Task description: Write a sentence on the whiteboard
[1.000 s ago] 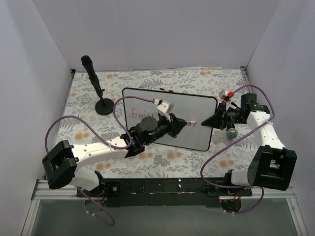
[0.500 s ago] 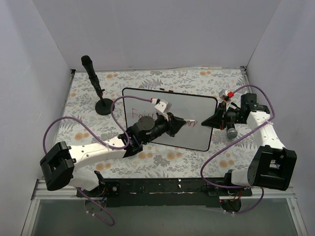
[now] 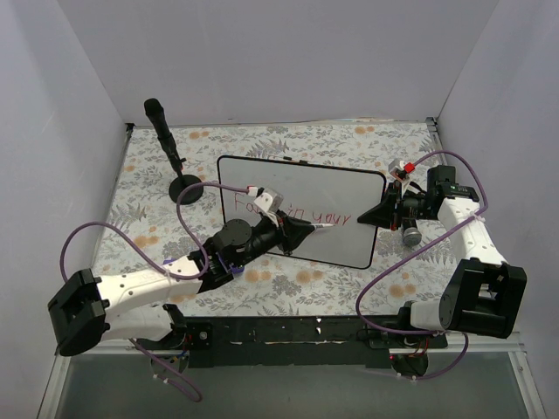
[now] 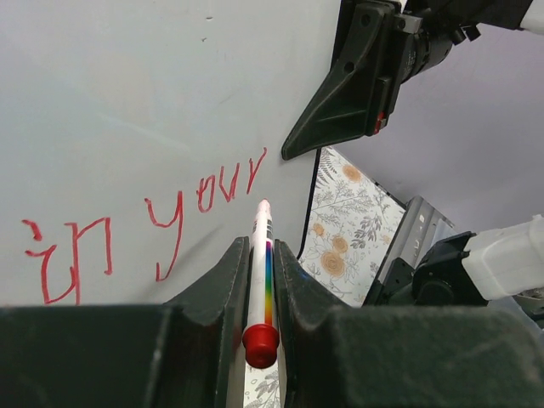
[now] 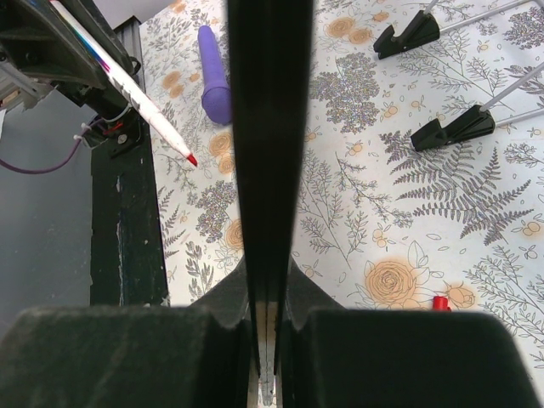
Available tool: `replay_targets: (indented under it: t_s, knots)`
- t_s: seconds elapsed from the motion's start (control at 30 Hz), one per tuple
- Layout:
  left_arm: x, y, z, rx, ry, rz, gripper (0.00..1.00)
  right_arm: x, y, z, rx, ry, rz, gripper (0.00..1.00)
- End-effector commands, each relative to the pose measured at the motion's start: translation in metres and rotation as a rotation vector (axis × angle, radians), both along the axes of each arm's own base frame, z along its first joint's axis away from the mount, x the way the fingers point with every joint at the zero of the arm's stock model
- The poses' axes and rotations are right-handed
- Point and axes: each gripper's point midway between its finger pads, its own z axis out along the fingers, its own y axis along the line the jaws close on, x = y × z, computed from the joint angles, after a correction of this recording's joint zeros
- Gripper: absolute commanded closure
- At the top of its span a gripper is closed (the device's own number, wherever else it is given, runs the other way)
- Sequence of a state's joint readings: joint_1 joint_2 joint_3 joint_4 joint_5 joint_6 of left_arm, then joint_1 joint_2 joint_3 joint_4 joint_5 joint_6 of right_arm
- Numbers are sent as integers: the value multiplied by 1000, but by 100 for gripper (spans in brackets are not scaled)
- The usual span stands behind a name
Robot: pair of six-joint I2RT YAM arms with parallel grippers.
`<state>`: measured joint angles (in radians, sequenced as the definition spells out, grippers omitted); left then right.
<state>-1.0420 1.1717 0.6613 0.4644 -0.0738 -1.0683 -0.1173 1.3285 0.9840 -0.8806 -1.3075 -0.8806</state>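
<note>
A large glossy white rectangular board (image 3: 348, 187) with a thin black rounded-corner frame sits in the middle of the floral table surface, its long sides running left to right, a little right of centre; from above its whole face shows; whether it lies flat or leans cannot be told; from the right wrist it appears edge-on as a narrow dark strip (image 5: 268, 170); its far half is blank and shiny (image 4: 127, 93); red handwritten marker lettering (image 3: 319, 216) runs in one line across the middle of the face, left to right; the first word is partly covered, then "in your" reads clearly (image 4: 170, 229); the strokes are thin and uneven.
</note>
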Motion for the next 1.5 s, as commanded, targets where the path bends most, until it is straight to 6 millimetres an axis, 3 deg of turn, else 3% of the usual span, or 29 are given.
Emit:
replay_targets:
  t_s: [0.0,0.23,0.57,0.77,0.9,1.27,1.47]
  knots:
    - [-2,20,18,-61,-20,21,100,6,-3,-5,-54,-56,-5,99]
    - [5,46,16,-85,1,38,100,6,-4,-4,-69,-60,-10,99]
    - [-11,69,17,-130,14,-4,100,2,-5,-3,-80,-69,-16,99]
    - [-17,90,1,-117,33,49,100,3,-5,-3,-87,-68,-21,99]
    - [-19,103,4,-130,20,82,100,3,-5,-3,-89,-69,-17,99]
    - [-19,117,8,-134,-6,129,100,1,-9,1,-123,-75,22,99]
    - [-17,124,0,-119,20,168,100,-3,-13,4,-139,-52,36,99]
